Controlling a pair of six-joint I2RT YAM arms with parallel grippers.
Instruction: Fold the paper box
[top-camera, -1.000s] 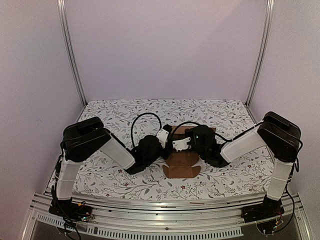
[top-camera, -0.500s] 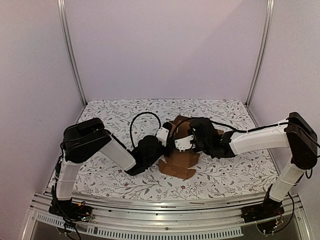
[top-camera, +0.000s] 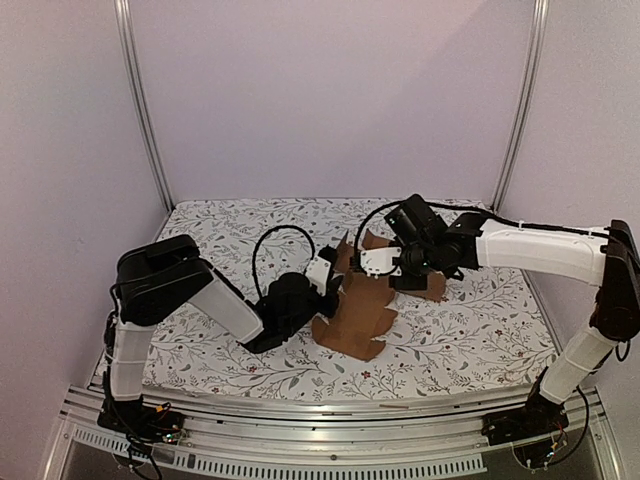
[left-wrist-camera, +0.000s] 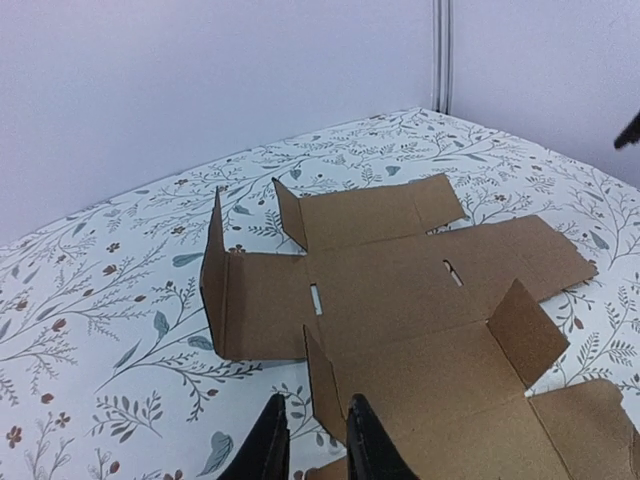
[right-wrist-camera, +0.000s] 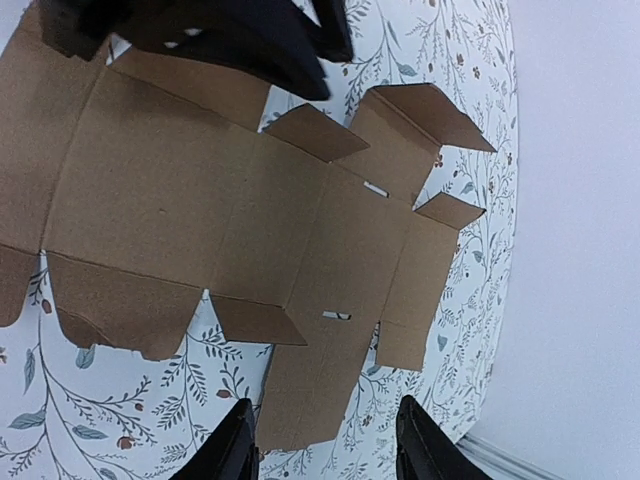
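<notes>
The box (top-camera: 360, 310) lies opened out as a flat cut-out near the middle of the surface (top-camera: 220, 230). It sits a little toward the near edge, with several side flaps standing up along their creases.

The left gripper (left-wrist-camera: 315, 450) is slightly open and empty beside the box's near-left edge. It has no grip on the box, which leaves the panels and slots free.

The right gripper (right-wrist-camera: 325, 450) hangs above the box with its fingers apart and nothing between them. It looks down on the far-right panels, probably to choose the next flap to raise.

The left arm (top-camera: 225, 300) has its elbow high near the left edge. Its forearm slopes down toward the centre, and its wrist is low, close to the surface.

The right arm (top-camera: 540, 250) rises at the right edge and reaches almost level toward the centre. Its wrist tips down over the far part of the box, clear of the cardboard.
</notes>
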